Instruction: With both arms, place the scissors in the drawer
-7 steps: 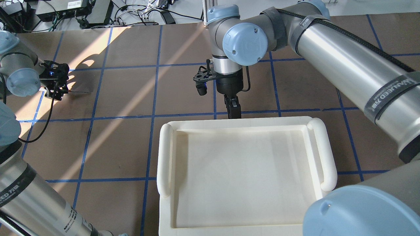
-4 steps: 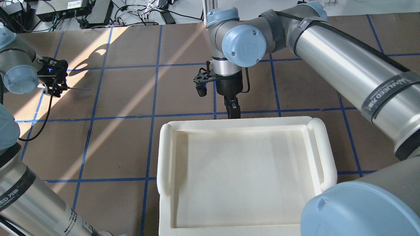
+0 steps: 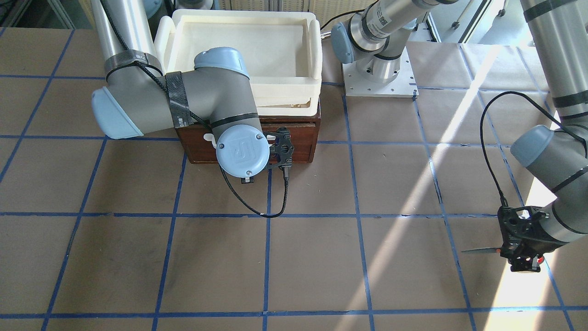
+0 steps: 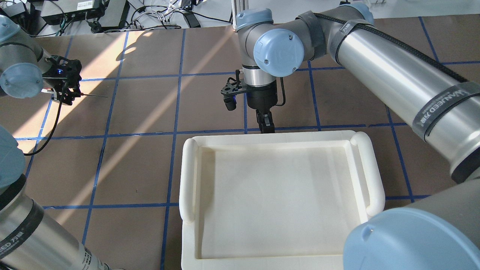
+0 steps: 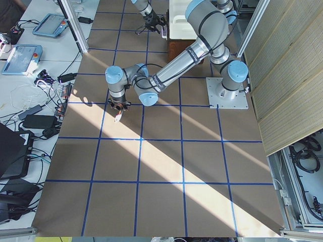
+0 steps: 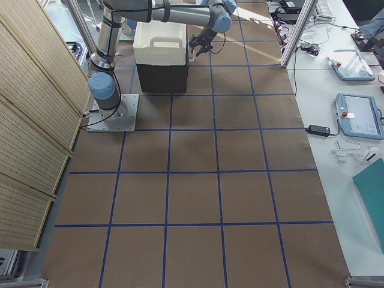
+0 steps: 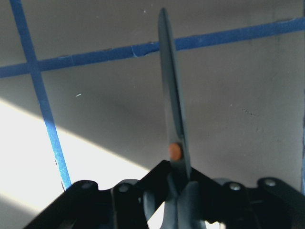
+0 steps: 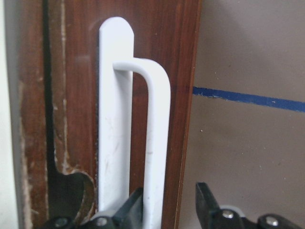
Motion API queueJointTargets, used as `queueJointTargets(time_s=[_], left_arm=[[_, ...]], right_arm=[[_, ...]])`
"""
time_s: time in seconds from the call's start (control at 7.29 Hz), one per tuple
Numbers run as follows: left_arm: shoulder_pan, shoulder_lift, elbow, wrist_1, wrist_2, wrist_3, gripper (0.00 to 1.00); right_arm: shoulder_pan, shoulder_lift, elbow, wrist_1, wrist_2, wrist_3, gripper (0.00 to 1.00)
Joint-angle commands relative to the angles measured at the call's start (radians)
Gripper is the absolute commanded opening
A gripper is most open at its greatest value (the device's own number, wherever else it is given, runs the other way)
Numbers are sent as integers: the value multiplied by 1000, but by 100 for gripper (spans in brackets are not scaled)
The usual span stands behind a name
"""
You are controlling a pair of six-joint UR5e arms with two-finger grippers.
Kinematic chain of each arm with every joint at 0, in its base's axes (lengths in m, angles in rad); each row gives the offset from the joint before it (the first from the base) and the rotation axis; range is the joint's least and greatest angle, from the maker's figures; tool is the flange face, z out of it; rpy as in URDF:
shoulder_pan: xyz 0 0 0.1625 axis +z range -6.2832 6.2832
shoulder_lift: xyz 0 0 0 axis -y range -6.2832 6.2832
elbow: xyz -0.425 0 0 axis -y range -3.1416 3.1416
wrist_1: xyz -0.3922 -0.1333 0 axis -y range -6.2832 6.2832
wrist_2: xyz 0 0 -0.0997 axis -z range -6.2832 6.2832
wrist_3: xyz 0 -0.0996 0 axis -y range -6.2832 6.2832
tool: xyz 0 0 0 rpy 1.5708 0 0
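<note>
Scissors (image 4: 92, 96) are at the far left of the overhead view, pinched by their grey handles in the left gripper (image 4: 64, 87). The left wrist view shows those handles (image 7: 177, 205) pressed between the black fingers (image 7: 125, 202), the red pivot dot just ahead of them and the blades closed into one thin edge that points away over the table (image 4: 142, 161). From across the table the blade (image 3: 480, 250) lies about level and aims toward the table's middle, beside a strip of sunlight. It is well apart from the drawer (image 3: 303, 138).

In the middle, the right gripper (image 4: 265, 125) points down at the front of the drawer, just beyond the far rim of the tray (image 4: 187, 176) that sits on top. Its wrist view shows the fingers (image 8: 206, 202) spread to either side of the white handle (image 8: 155, 143): one finger is at the bar, the other stands off it with a gap. Dark wood (image 8: 176, 71) runs behind the handle. Whether the drawer is pulled out at all, I cannot tell.
</note>
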Motion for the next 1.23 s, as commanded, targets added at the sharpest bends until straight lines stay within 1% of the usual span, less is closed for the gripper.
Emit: queueJointTargets(time_s=[0.0,0.27,0.69,0.82,1.1], left_arm=[[-49,48,0,-67,-11,-60,0],[-99,86,0,-118,-11,-117,0],[-111,105,-2,-135,-13,-128,0],[-111,103,-2,-135,-14,-145,0],[-113,105,-2,-135,-14,-145,0]], right_arm=[[-3,-1,-15,-4,-5,0,39],[-9,8,-50,-16,-5,-6,37],[-29,66,-105,-85,-14,-6,36],[-41,76,-120,-99,-14,-8,35],[-49,80,-133,-135,-18,-8,37]])
